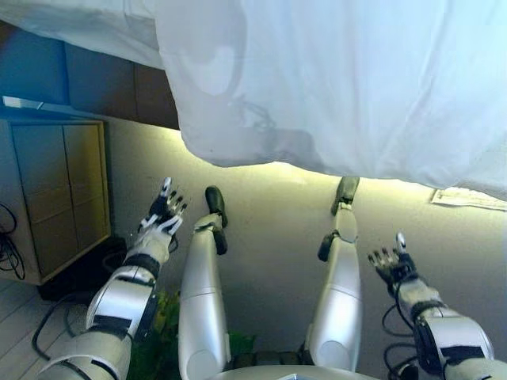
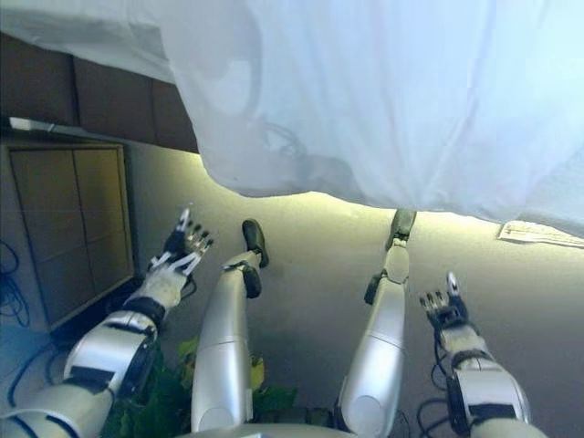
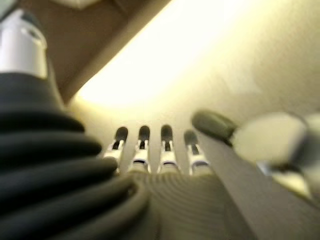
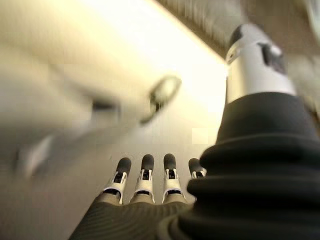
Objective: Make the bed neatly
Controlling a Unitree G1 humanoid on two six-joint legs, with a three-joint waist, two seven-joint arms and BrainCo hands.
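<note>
The white sheet (image 1: 341,87) hangs over the bed's edge, ahead of the robot, mostly smooth at its corner. It looks fairly tidy already, so I think the job is well along. The left hand (image 1: 162,214) and the right hand (image 1: 390,263) are both down low, well apart from the sheet, fingers straight and empty. A cabinet (image 1: 59,190) stands to the left.

From my station, the white duvet (image 1: 341,79) ran off the top and right edges of both eye views, so I couldn't see the bed beneath it. The wooden cabinet (image 1: 59,190) was cut by the left edge. A flat paper-like thing (image 1: 469,199) on the floor was too small to identify.
</note>
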